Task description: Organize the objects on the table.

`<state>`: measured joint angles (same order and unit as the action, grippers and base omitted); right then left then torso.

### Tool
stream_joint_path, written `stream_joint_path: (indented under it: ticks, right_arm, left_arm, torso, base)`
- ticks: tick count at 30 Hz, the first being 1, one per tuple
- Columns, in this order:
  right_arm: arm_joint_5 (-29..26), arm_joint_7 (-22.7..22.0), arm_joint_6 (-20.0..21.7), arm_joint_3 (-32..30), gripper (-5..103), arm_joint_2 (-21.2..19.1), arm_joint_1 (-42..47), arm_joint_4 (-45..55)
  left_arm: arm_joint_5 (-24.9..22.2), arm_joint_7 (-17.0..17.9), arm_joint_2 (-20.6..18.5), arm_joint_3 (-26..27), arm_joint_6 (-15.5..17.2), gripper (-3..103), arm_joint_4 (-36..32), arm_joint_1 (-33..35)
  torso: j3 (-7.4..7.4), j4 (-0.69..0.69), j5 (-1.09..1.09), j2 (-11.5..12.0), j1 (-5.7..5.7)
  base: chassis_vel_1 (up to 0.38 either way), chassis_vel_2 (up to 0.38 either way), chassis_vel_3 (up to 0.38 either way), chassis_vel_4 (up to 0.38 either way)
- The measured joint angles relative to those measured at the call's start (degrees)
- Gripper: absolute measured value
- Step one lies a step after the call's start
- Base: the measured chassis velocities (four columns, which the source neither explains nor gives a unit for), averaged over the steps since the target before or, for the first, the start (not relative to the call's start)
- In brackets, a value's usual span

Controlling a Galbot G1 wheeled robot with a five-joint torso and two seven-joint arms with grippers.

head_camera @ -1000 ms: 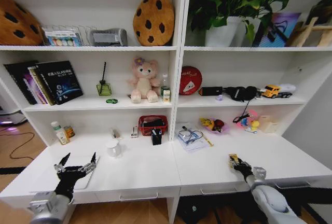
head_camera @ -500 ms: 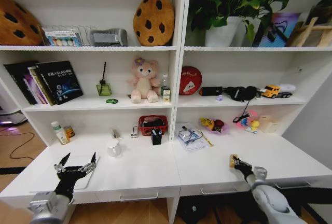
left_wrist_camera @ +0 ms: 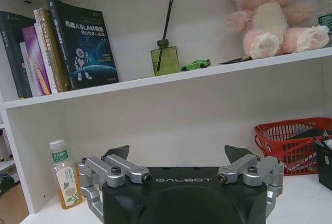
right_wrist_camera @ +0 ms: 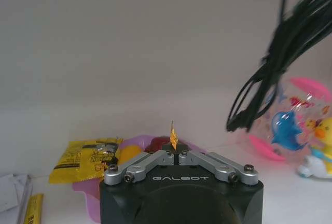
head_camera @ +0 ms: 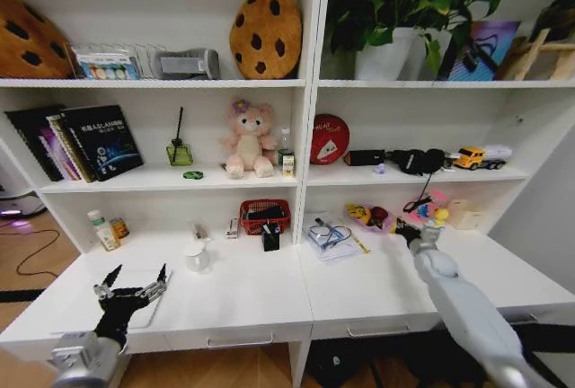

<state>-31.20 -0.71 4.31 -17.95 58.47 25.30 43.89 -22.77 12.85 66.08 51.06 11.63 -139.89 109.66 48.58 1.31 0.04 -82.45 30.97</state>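
Right gripper (right_wrist_camera: 174,151), fingers clenched on a small yellow packet (right_wrist_camera: 173,136), reaches the pink dish (head_camera: 370,223) at centre right of the head view, so the delivery step seems underway, needing a release; left gripper (head_camera: 133,287) idles spread lower left over the counter (head_camera: 269,294)

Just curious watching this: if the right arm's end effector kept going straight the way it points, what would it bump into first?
Probably the pink dish of small items at the back of the table. The right end effector, shut on a small yellow packet, points at it, with the back wall behind. Depth is unclear.
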Motion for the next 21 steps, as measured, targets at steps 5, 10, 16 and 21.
stream_joint_path:
  ticks: [5,10,16,21]
  right_arm:
    - [4.0,4.1,-5.5,1.3,0,6.0,-12.4,-15.9]
    - [6.7,5.4,-7.2,-0.3,0,8.0,-14.7,-19.4]
    - [7.6,5.9,-6.3,-3.8,15,7.6,-12.9,-20.2]
    - [5.1,8.5,-5.1,-6.1,37,6.5,-11.0,-20.0]
  left_arm:
    - [0.0,0.0,0.0,0.0,0.0,100,0.0,0.0]
    - [0.0,0.0,0.0,0.0,0.0,100,0.0,0.0]
    - [0.0,0.0,0.0,0.0,0.0,100,0.0,0.0]
    - [0.0,0.0,0.0,0.0,0.0,100,0.0,0.0]
  torso:
    - [-0.02,0.00,-0.09,0.0,-0.01]
    - [-0.01,-0.02,-0.04,0.0,0.00]
    - [-0.02,0.05,-0.01,0.0,-0.01]
    - [-0.02,0.04,-0.03,0.0,-0.01]
  base:
    - [0.000,0.000,0.000,0.000]
    - [0.000,0.000,0.000,0.000]
    - [0.000,0.000,0.000,0.000]
    - [0.000,0.000,0.000,0.000]
